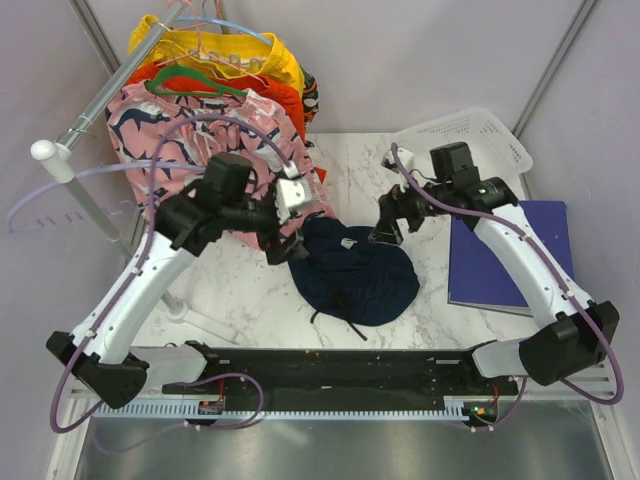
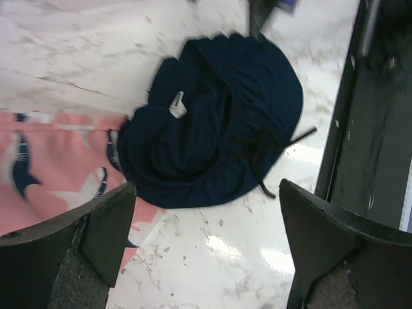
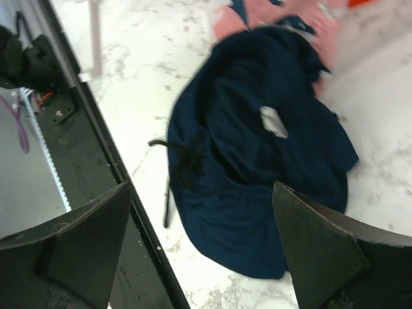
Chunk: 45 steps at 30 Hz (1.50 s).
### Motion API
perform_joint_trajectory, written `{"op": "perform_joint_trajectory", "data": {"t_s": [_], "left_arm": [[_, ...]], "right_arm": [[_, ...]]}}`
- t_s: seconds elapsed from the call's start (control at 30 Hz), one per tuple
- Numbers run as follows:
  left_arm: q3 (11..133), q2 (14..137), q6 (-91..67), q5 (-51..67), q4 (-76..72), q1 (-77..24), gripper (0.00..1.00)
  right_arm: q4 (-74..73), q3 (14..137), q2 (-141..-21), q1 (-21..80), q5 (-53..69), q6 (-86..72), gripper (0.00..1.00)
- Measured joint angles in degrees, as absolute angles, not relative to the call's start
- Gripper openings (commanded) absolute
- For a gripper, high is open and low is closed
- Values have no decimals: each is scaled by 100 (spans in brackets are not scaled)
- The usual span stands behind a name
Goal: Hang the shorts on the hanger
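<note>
Right now the dark navy fabric shorts (image 1: 355, 275) lie in a crumpled heap on the white marble tabletop (image 1: 225, 285), waistband folded inward so the small white label (image 2: 177, 105) faces up and the thin dark drawstring (image 2: 278, 143) trails out on the side nearest the arm bases. The left hand (image 2: 206, 193) hovers just left of the heap with its fingers well apart and nothing between them. The right hand (image 3: 201, 188) hangs just beyond the heap's far right edge, its fingers also spread wide and empty. Both wrist views look down at a slant onto the cloth, which suggests each hand is poised above a side of the garment so the two can lift it by the waistband and pull it flat. Left of the heap, and touching its edge, hangs the hem of the pink shark-print shorts (image 1: 200, 135), one of several garments on a rail behind. The pale hanger can be picked out among them. Judging by this, the task has barely begun: the shorts are not yet gripped, and the tangled waistband may be hard to find cleanly.
</note>
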State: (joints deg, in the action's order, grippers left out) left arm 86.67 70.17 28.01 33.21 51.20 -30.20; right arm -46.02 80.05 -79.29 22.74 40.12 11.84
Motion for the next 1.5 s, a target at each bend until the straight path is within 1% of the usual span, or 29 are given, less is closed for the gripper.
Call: {"op": "perform_joint_trajectory", "data": {"t_s": [0.07, 0.1, 0.2, 0.23, 0.4, 0.57, 0.63, 0.73, 0.77, 0.83, 0.87, 0.93, 0.97, 1.03, 1.07, 1.13, 1.17, 1.5], "left_arm": [[8335, 7057, 3232, 3197, 5358, -3389, 95], [8221, 7126, 3400, 3120, 5439, -3614, 95], [8145, 7555, 3732, 2982, 5564, -4139, 91], [8167, 7776, 3846, 2904, 5555, -4217, 90], [8123, 8659, 4263, 2386, 5384, -4200, 89], [7769, 8879, 4462, 1946, 4908, -4121, 89], [7813, 9037, 4405, 1791, 4652, -3968, 85], [8418, 9677, 4150, 1634, 4375, -3514, 76], [8578, 9876, 4084, 1564, 4263, -3400, 73], [8945, 10285, 3964, 1356, 4112, -3183, 70], [9054, 10420, 3938, 1295, 4064, -3129, 68], [9319, 10750, 3872, 1197, 3990, -3083, 66], [9400, 10877, 3857, 1197, 3972, -3087, 66], [9467, 11041, 3854, 1227, 3970, -3129, 65], [9476, 11102, 3854, 1251, 3977, -3142, 65], [9478, 11183, 3854, 1369, 4010, -3166, 65], [9478, 11207, 3854, 1415, 4032, -3170, 65], [9494, 11365, 3854, 1942, 4152, -3186, 68]], "right_arm": [[-4792, 7852, -7822, 1885, 3957, 1271, 90], [-4925, 7762, -7760, 1682, 3892, 1339, 86], [-5214, 7443, -7725, 1275, 3634, 1535, 79], [-5273, 7303, -7762, 1232, 3564, 1601, 79], [-5258, 6875, -8230, 1247, 3218, 1739, 80], [-4703, 6853, -9109, 1253, 2764, 1640, 81], [-4469, 6851, -9404, 1256, 2639, 1540, 80], [-4112, 6840, -9629, 1297, 2491, 1387, 80], [-4014, 6827, -9653, 1332, 2471, 1354, 78], [-3800, 6777, -9677, 1426, 2425, 1291, 73], [-3730, 6757, -9688, 1459, 2410, 1267, 65], [-3605, 6724, -9741, 1529, 2381, 1234, 53], [-3551, 6702, -9767, 1551, 2362, 1194, 44], [-3511, 6659, -9773, 1553, 2340, 1188, 33], [-3496, 6639, -9771, 1553, 2331, 1173, 24], [-3459, 6606, -9769, 1551, 2314, 1175, 11], [-3459, 6589, -9760, 1549, 2316, 1160, 0], [-3531, 6504, -9441, 1549, 2377, 1186, 0]]}}
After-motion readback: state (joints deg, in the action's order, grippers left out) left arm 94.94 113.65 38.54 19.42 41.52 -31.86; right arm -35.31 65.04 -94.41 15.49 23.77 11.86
